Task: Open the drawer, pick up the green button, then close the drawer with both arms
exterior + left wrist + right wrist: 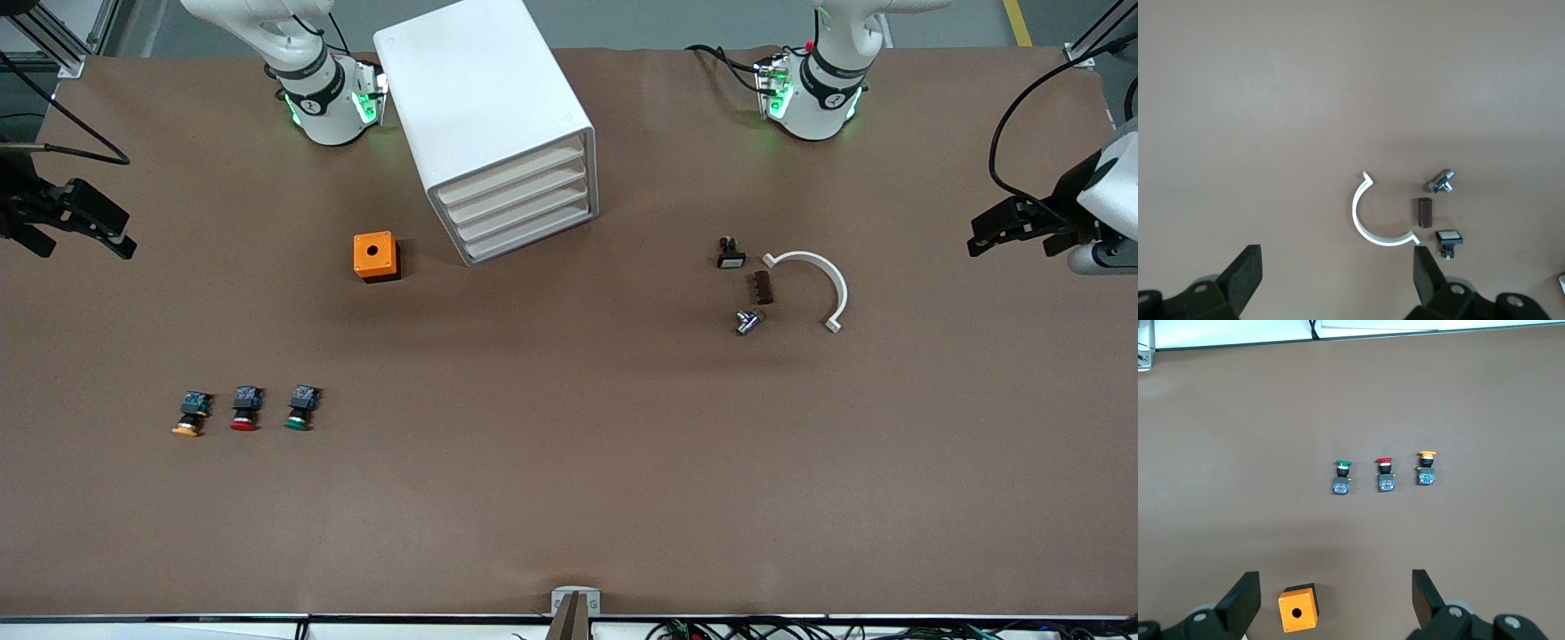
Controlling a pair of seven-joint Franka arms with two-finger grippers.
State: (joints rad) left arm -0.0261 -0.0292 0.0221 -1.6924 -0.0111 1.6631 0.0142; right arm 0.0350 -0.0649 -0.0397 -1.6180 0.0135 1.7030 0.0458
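Note:
The white cabinet [484, 107] stands between the two arm bases, with its stacked drawers [520, 203] all pushed in. The green-capped button [300, 409] [1342, 477] lies on the table toward the right arm's end, nearer to the front camera than the cabinet. It is the last in a row with a red-capped button [244, 409] and a yellow-orange one [190, 415]. My right gripper [84, 242] [1335, 587] hangs open and empty over the right arm's end of the table. My left gripper [1013, 238] [1336, 267] hangs open and empty over the left arm's end.
An orange box with a hole [376, 256] [1298, 610] sits beside the cabinet. Toward the left arm's end lie a white curved clamp [822, 277] [1368, 223], a brown block [763, 287], a metal fitting [749, 322] and a small black switch [731, 255].

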